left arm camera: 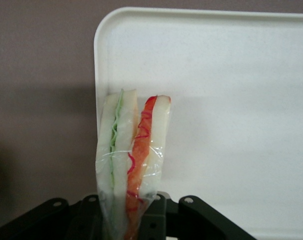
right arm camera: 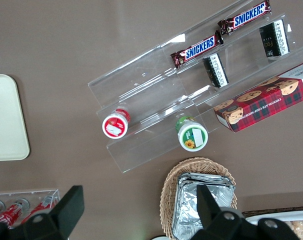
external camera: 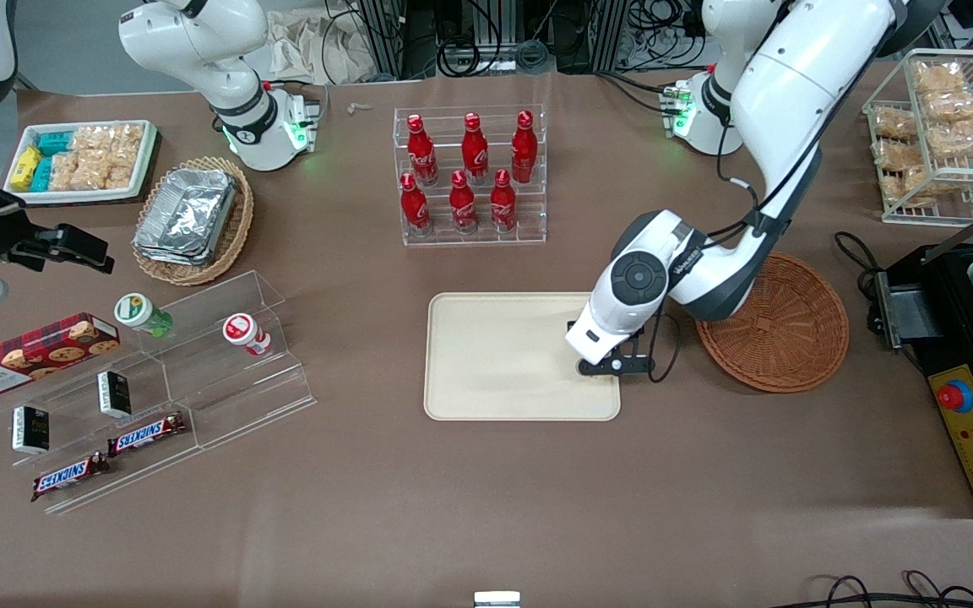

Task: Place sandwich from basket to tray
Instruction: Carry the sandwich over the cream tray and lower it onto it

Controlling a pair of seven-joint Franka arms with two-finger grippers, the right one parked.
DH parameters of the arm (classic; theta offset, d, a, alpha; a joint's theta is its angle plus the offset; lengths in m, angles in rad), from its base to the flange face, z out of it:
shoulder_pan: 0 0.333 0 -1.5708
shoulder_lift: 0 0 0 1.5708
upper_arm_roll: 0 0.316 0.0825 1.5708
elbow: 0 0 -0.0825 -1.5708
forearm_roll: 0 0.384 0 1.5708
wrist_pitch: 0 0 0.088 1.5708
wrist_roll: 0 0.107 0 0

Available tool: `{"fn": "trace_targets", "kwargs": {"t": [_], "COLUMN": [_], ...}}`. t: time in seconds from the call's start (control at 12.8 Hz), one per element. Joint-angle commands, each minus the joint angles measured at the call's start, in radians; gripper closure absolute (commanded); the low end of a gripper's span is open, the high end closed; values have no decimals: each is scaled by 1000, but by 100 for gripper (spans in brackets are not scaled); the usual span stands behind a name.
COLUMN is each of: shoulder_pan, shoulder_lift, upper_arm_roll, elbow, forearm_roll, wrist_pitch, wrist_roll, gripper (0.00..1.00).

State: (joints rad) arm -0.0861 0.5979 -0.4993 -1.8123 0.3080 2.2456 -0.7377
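From the front view I see the left arm bent low over the desk (external camera: 486,507), its end effector (external camera: 613,365) hanging above the edge of the cream tray (external camera: 495,363) that lies nearest the reddish-brown round basket (external camera: 778,325). The basket sits just beside the tray toward the working arm's end of the desk, and I see nothing lying in it. In the left wrist view the sandwich (left arm camera: 134,160) stands between the dark fingers (left arm camera: 189,215) of the end effector, which are closed on its lower part; the wedge is wrapped in clear film, one slice showing a green stripe and the other a red-orange stripe along the cut edge. The sandwich rises straight out from the grip and lies over the tray's rim (left arm camera: 97,60), partly above the pale tray floor and partly above the brown desk. I cannot tell from either view whether the sandwich touches the tray or is held just above it. An acrylic rack of red bottles (external camera: 470,173) stands farther from the front camera than the tray.
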Motion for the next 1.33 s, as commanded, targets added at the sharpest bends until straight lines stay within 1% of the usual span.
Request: {"fn": "trace_targets", "kwargs": {"t": [0.0,0.23,0.31,0.39,0.47,0.55,0.86,1.02,1.1,1.25], "shoulder_pan": [2,-11,-12,-14,-14,-14,-14,-14,-6,0], "shoulder_lift": [78,131,143,151,155,155,132,120,118,99], "upper_arm_roll": [-4,22,22,22,22,22,18,12,-8,-24], "elbow": [41,50,50,51,53,53,77,129,155,215], "forearm_roll": [69,137,170,198,215,214,200,191,175,122], "wrist_pitch": [35,91,92,94,94,92,66,-41,-91,-197], "wrist_roll": [-26,-78,-104,-127,-137,-137,-193,-189,-186,-178], "gripper": [100,100,95,72,31,0,0,0,0,0]}}
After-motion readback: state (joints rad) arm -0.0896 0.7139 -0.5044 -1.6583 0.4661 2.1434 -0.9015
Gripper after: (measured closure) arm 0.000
